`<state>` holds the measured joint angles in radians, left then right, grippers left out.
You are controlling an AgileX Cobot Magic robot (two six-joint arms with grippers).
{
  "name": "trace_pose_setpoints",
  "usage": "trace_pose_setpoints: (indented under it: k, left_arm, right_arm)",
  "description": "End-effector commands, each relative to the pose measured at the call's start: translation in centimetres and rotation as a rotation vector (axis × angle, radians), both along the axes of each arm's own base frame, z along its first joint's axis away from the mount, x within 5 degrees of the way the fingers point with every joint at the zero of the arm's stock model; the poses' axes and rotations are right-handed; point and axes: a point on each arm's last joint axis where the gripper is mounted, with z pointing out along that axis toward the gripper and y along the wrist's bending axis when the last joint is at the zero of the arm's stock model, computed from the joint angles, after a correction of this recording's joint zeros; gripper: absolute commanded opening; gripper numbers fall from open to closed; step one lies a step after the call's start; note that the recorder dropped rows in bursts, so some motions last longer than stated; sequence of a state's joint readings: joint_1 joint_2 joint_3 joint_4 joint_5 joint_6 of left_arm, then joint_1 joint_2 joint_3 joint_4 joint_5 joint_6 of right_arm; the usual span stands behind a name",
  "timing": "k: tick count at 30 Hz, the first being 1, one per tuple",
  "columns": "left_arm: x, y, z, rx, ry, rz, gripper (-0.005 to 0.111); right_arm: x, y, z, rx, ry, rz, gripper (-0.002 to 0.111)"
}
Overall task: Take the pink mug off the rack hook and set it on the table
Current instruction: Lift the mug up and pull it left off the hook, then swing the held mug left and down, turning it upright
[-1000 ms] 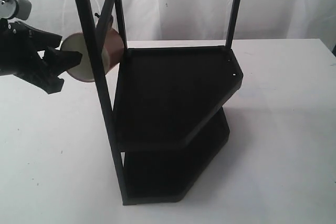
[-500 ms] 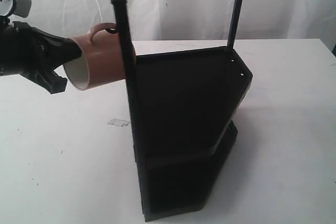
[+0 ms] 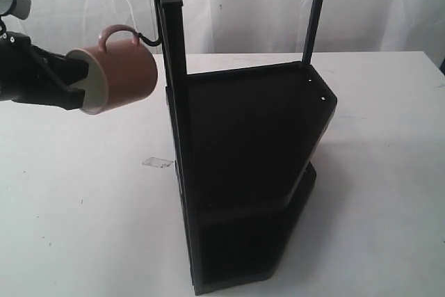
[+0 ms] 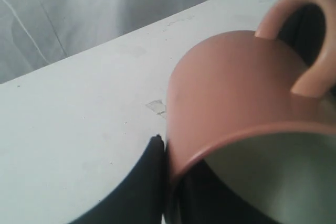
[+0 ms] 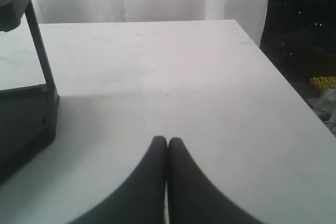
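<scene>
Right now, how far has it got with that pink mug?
Done: the left gripper grips the pink mug by its rim. In hand: clearing the rack hook, whose tip sits at the handle; I cannot tell if it is free. Left: setting the mug on the table.

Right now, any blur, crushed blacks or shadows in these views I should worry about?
Exterior view: the rack is crushed to near-solid black, shelf detail lost. Left wrist view: the pink mug fills the right of the frame, soft and unfocused. Right wrist view: the right hand is a dark silhouette; the table near it is shaded.
</scene>
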<state>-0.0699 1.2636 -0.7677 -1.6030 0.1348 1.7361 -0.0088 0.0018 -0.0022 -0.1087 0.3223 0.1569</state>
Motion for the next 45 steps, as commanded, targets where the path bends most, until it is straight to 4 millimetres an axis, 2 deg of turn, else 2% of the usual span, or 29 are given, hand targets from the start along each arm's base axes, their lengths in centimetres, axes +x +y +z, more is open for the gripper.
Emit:
trace_pose_setpoints:
  k: [1,6,9,11,14,20,22,26,32,40,45]
  left_arm:
    - [-0.7,0.1,1.4,-0.049,-0.036,0.028,0.000]
    - [-2.5,1.2,3.9,-0.132,-0.094,0.165,0.000]
    - [-3.9,1.2,5.3,-0.126,-0.157,0.151,0.000]
    - [-4.6,1.2,5.7,-0.081,-0.189,0.125,0.000]
    - [-5.2,1.5,5.3,-0.027,-0.196,0.140,0.000]
    - [-3.7,2.9,3.6,0.075,-0.143,0.284,0.000]
    - [-3.1,3.0,2.9,0.062,-0.108,0.310,0.000]
    - [-1.9,2.9,2.1,0.123,-0.083,0.289,0.000]
    - [-0.9,2.5,3.7,0.151,-0.144,0.237,0.000]
    - [-1.7,-1.0,5.0,0.051,-0.258,-0.151,0.000]
    - [-1.4,-0.6,5.3,0.049,-0.242,-0.096,0.000]
  right_arm:
    - [0.0,0.0,0.0,0.008,-0.009,0.002,0.000]
    - [0.0,0.0,0.0,0.008,-0.009,0.002,0.000]
    - [0.0,0.0,0.0,0.010,-0.009,0.002,0.000]
    - [0.0,0.0,0.0,0.010,-0.009,0.002,0.000]
    - [0.0,0.0,0.0,0.010,-0.009,0.002,0.000]
    - [0.0,0.0,0.0,0.010,-0.009,0.002,0.000]
    - [0.0,0.0,0.0,0.010,-0.009,0.002,0.000]
    - [0.0,0.0,0.0,0.010,-0.009,0.002,0.000]
    - [0.0,0.0,0.0,0.010,-0.009,0.002,0.000]
    - [0.0,0.0,0.0,0.010,-0.009,0.002,0.000]
    - [0.0,0.0,0.0,0.010,-0.009,0.002,0.000]
